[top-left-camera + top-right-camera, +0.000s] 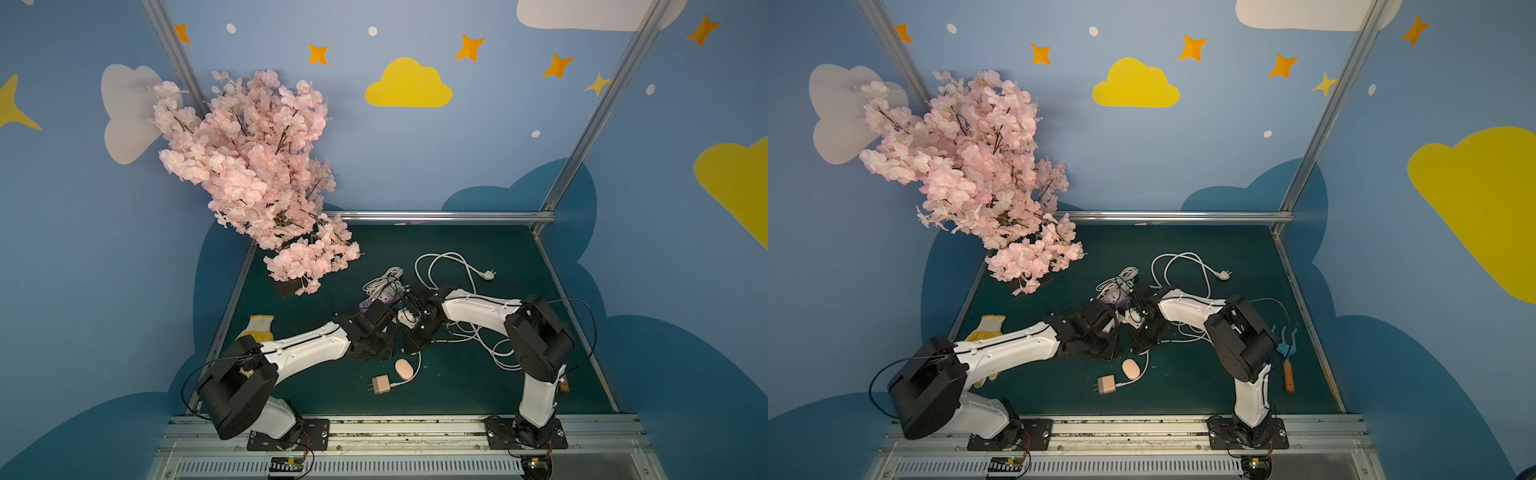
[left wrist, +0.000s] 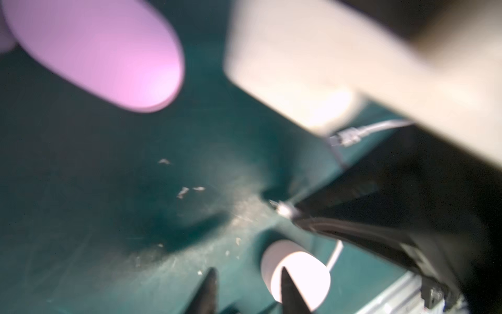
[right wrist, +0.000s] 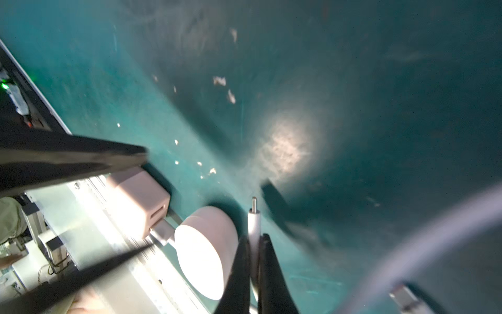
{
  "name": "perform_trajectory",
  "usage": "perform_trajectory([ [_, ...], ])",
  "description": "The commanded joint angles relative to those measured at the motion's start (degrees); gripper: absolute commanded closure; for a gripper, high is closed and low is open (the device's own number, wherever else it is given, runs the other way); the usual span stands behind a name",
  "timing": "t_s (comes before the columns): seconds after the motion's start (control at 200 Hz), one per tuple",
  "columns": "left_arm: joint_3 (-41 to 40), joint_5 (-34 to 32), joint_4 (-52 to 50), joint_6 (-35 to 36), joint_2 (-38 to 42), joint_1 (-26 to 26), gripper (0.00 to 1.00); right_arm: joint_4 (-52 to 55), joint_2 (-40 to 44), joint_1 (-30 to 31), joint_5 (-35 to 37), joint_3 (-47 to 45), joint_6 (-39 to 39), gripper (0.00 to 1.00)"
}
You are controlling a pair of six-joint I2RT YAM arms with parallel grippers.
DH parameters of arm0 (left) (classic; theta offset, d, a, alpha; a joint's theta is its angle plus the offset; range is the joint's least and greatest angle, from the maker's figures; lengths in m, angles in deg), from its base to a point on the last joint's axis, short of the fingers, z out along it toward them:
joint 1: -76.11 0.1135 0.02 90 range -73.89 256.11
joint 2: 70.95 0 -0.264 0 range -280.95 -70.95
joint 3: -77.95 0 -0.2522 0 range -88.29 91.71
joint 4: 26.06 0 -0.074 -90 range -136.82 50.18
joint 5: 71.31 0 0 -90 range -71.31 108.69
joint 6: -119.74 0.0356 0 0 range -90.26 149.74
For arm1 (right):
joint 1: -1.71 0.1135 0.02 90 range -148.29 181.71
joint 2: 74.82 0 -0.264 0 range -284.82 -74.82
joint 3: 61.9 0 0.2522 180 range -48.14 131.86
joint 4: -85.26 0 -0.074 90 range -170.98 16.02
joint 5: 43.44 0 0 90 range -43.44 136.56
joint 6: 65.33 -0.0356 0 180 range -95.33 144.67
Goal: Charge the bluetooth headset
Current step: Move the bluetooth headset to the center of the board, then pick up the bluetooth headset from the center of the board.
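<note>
The bluetooth headset is a pink oval case (image 1: 404, 368) (image 1: 1131, 368) lying on the green mat near the front. Beside it lies a pink charger adapter (image 1: 380, 384) (image 3: 138, 201) with a white cable leaving it. My right gripper (image 3: 254, 236) is shut on that cable's white plug (image 3: 254, 214), whose metal pin points past the case (image 3: 206, 250) just above the mat. My left gripper (image 2: 248, 282) stands open and empty, with the case (image 2: 296, 271) just behind one finger. The purple power strip (image 1: 376, 301) (image 2: 95, 54) lies behind both wrists.
A pink blossom tree (image 1: 257, 178) overhangs the back left. A knitted glove (image 1: 261, 326) lies at the left edge. A white power cord (image 1: 457, 266) loops at the back. A small blue fork with an orange handle (image 1: 1285, 353) lies at the right. A white block (image 1: 405, 318) sits between the wrists.
</note>
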Motion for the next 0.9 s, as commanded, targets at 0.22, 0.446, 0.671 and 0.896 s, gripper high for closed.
perform_trajectory([
  [0.22, 5.5, 1.6, -6.6, -11.0, 0.4, -6.2, 0.43, -7.7, 6.6, -7.6, -6.0, -2.0, -3.8, 1.0],
  [0.446, 11.4, 1.2, -11.7, -11.9, -7.7, -9.1, 0.38, -13.9, 10.8, -12.4, -10.5, -6.1, -7.3, 1.0],
  [0.671, 14.4, 0.7, -16.0, -15.1, -11.5, -10.1, 0.37, -13.4, 15.2, -15.0, -9.5, -7.9, -5.7, 1.0],
  [0.896, 14.5, 1.4, -17.6, -18.5, -13.8, -10.4, 0.32, -13.4, 16.0, -15.7, -9.7, -9.2, -4.5, 1.0],
])
